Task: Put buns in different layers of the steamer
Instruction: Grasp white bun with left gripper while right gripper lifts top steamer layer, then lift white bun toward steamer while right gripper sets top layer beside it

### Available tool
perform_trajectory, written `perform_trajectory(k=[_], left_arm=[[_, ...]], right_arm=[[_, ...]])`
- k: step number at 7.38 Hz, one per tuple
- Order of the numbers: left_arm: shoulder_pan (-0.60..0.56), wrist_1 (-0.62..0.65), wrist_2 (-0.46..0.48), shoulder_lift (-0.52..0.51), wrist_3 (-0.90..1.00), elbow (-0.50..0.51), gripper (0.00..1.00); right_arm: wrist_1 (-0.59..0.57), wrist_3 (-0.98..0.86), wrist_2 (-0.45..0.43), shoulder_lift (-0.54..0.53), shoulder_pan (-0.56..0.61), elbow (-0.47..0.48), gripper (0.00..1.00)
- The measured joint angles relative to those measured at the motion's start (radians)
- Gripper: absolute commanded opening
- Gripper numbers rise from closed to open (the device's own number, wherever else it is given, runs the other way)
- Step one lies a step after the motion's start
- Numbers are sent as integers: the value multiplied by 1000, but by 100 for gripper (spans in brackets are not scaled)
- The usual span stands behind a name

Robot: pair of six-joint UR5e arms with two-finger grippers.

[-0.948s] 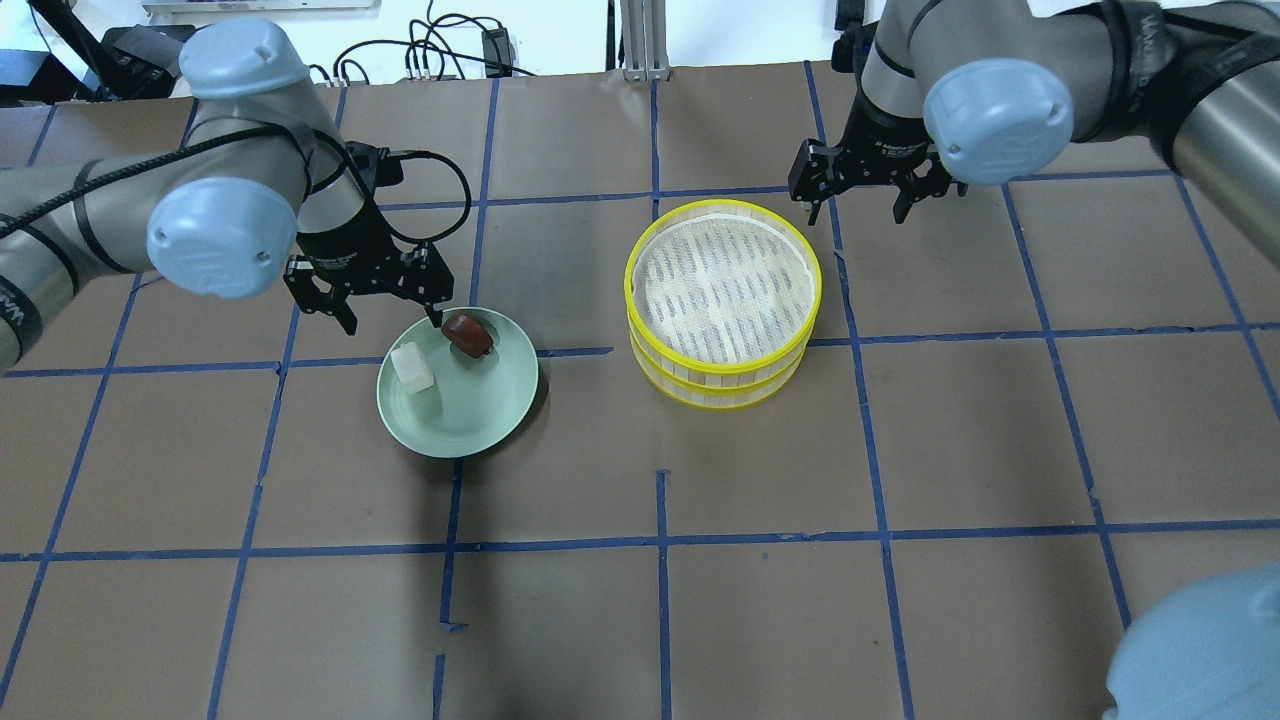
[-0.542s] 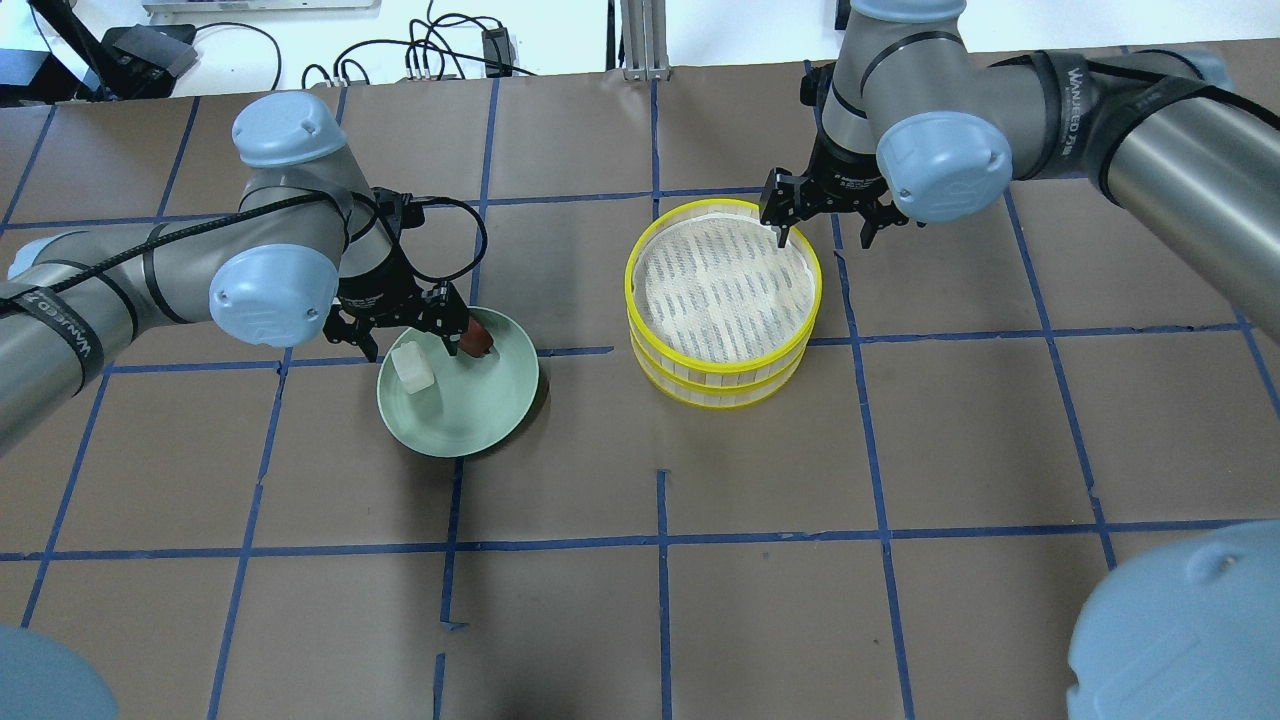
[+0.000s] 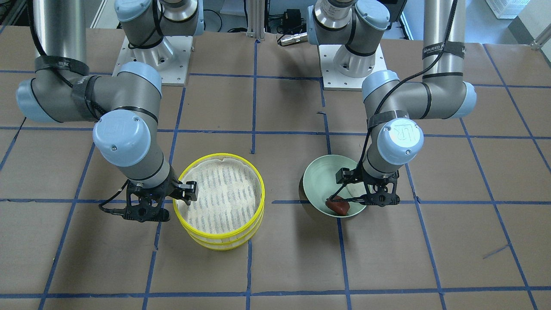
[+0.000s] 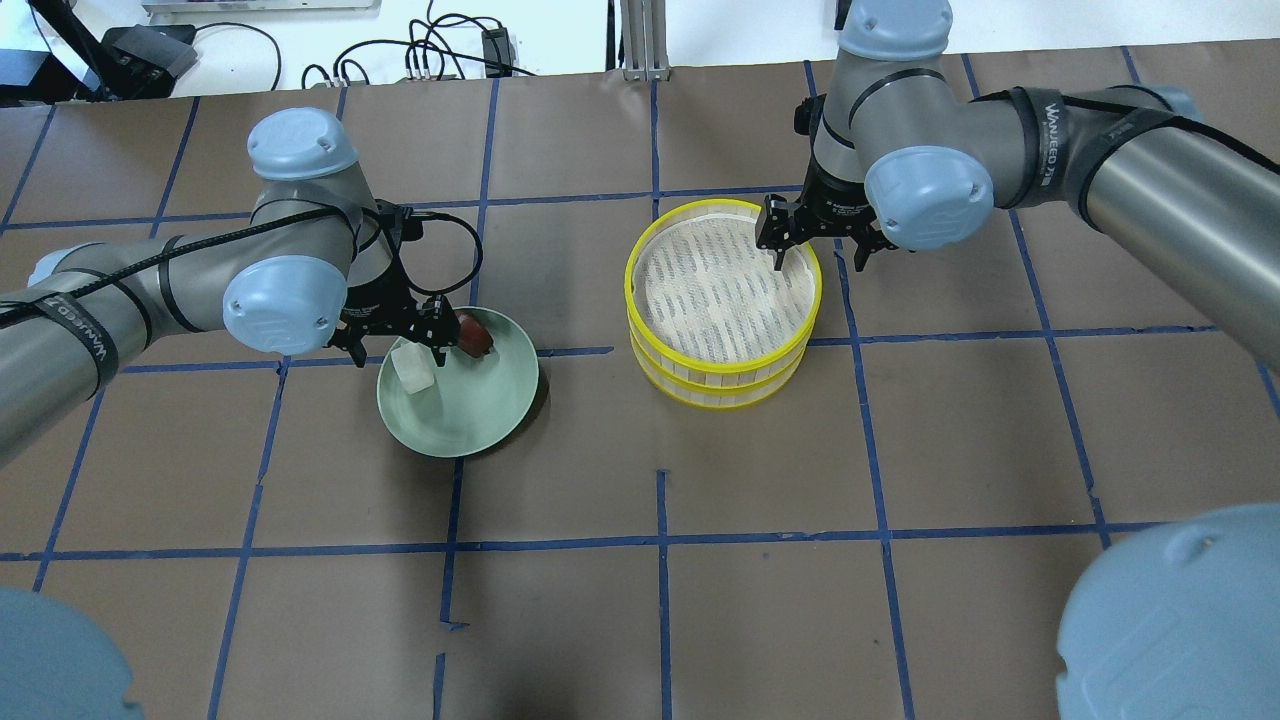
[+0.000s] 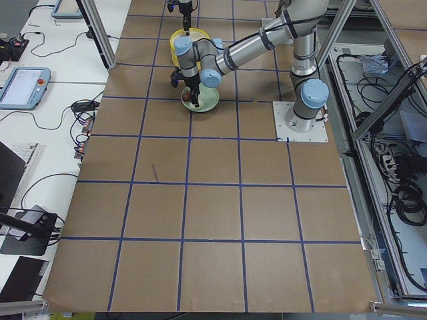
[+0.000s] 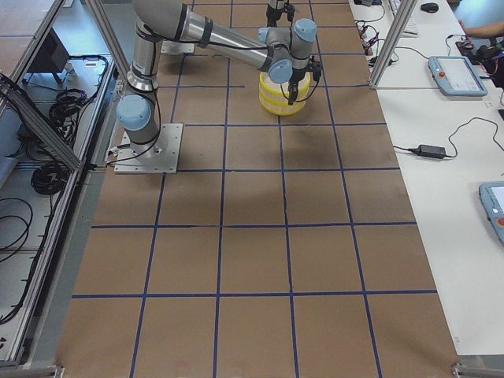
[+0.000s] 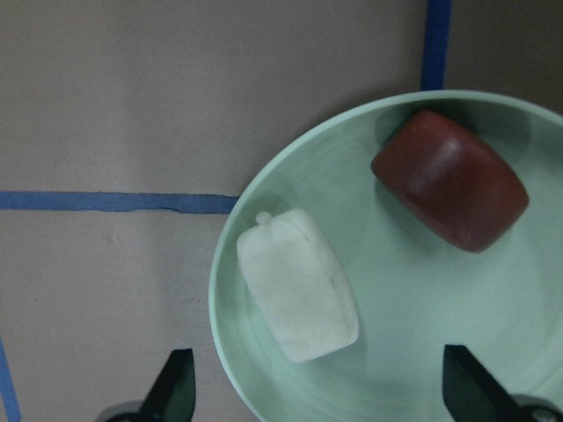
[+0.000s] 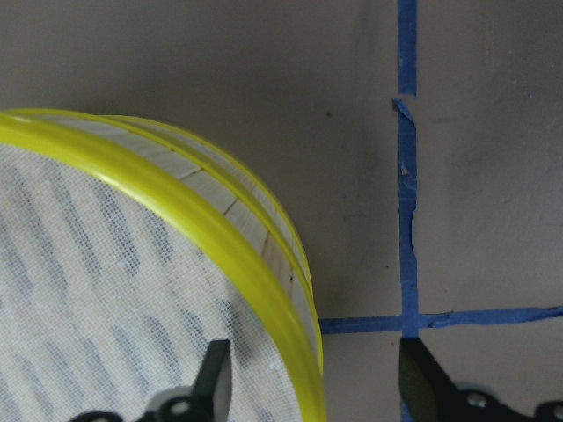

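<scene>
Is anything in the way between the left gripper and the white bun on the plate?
Nothing visible. The open left gripper hangs above the white bun on the green plate; the reddish-brown bun lies apart, off to one side.

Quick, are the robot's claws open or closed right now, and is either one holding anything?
Left claw: open, empty, above the white bun.
Right claw: open, empty, straddling the steamer rim.

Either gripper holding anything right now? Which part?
Nothing is held. The left gripper is open over the white bun on the green plate. The right gripper is open, straddling the steamer's top rim, not closed on it.
</scene>
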Motion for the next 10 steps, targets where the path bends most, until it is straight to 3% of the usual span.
perform_trajectory(k=[1, 2, 3, 4, 6, 10], left_arm=[[0, 23, 0, -10, 1, -1, 85], [1, 37, 0, -15, 2, -4, 67], [3, 42, 0, -16, 2, -8, 42], [4, 44, 0, -16, 2, -11, 26], [6, 45, -4, -16, 1, -12, 18], [4, 48, -8, 26, -6, 12, 16]], right_arm=[[2, 0, 3, -2, 0, 3, 18], [4, -1, 4, -5, 0, 4, 16], [8, -1, 4, -7, 0, 4, 15], [9, -3, 2, -10, 0, 5, 15], [18, -8, -4, -32, -1, -2, 15], [154, -69, -11, -112, -35, -64, 14]])
